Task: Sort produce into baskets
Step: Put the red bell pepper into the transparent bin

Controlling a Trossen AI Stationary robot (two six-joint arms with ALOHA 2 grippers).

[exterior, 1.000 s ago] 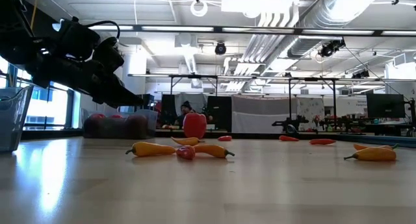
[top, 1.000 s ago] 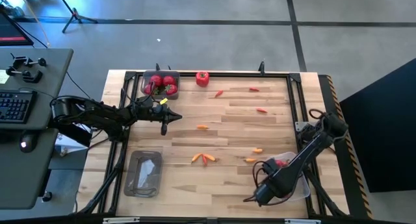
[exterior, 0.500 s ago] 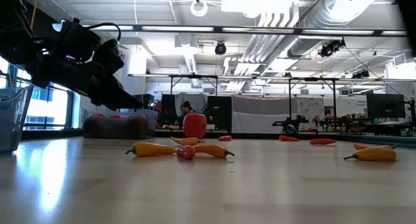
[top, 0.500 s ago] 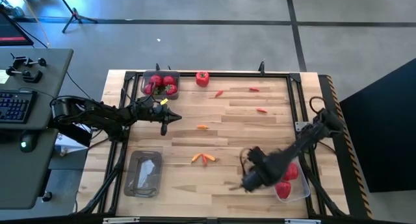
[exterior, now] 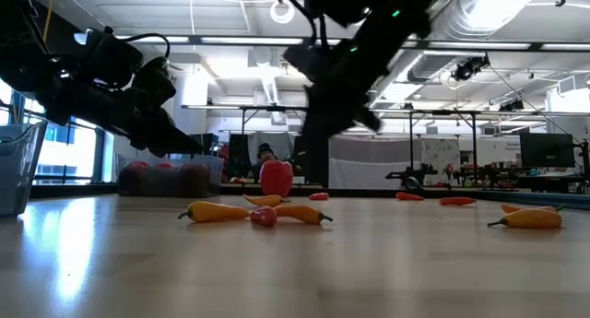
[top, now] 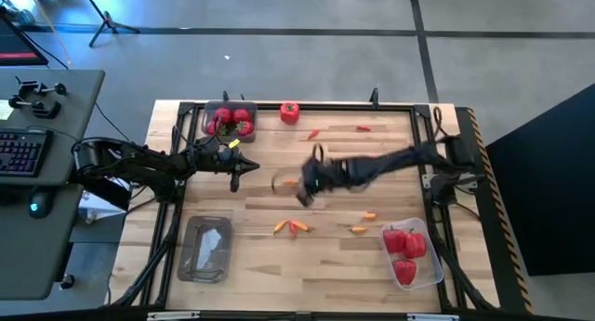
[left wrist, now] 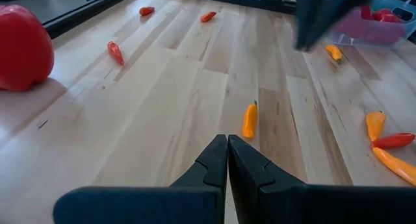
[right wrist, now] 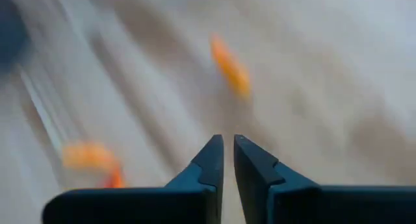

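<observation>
Behind the wooden worktop stretches a bright workshop with ducts overhead. Three clear baskets sit at its edges, apparently one per kind of produce: the far-left basket holds small round red fruits, the near-right basket holds red peppers, and the near-left basket has nothing clearly in it. One loose red pepper stands just beside the far-left basket. Slim orange and red chillies lie scattered across the middle, an orange chilli ahead of the left tool, which hangs with fingers pressed together, holding nothing. The right tool reaches over the centre, blurred; its fingers look nearly together and empty, probably heading for a chilli.
</observation>
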